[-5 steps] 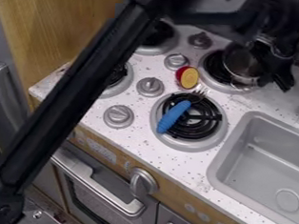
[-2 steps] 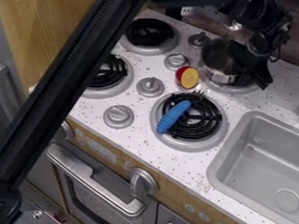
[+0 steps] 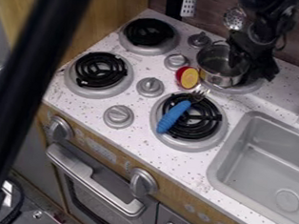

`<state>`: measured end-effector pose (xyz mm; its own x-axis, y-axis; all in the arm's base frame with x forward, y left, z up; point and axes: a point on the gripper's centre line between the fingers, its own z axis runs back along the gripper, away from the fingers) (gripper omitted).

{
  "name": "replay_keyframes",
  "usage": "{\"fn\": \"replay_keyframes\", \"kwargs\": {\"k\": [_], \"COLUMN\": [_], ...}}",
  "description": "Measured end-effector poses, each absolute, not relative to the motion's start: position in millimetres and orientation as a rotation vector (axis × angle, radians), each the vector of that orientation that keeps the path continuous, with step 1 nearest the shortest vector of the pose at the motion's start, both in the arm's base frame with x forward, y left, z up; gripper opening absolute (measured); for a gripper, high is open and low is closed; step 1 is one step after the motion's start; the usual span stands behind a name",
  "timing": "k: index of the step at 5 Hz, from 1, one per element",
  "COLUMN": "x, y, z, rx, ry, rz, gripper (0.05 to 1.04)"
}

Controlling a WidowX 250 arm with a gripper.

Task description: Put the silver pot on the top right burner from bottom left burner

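Camera view: tool (image 3: 252, 66) downward at pot (image 3: 217, 69)

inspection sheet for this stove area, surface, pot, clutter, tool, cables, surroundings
Surface: speckled white countertop; no spill seen.
Job's things: silver pot over the top right burner, off-centre toward the left; whether it sits flat cannot be told.
Clutter: blue-handled fork lying across the lower right burner; red and yellow piece near the pot.
Tool: at the pot's right side; grip on it cannot be confirmed.
Cables: dark curved strand at bottom left, possibly a cable.
Surroundings: sink at right, oven door in front, wooden panel at upper left.
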<state>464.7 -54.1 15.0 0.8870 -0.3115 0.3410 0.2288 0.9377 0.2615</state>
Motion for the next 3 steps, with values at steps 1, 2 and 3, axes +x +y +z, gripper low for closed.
{"fn": "replay_keyframes", "kwargs": {"k": [1, 2, 3], "x": [423, 378, 332], "y": [-63, -59, -63], "z": [39, 33, 17], "rx": [0.191, 0.155, 0.108], "ry": [-0.335, -0.202, -0.043], "rz": [-0.27, -0.201, -0.148], "gripper": [1.004, 0.999, 0.999]}}
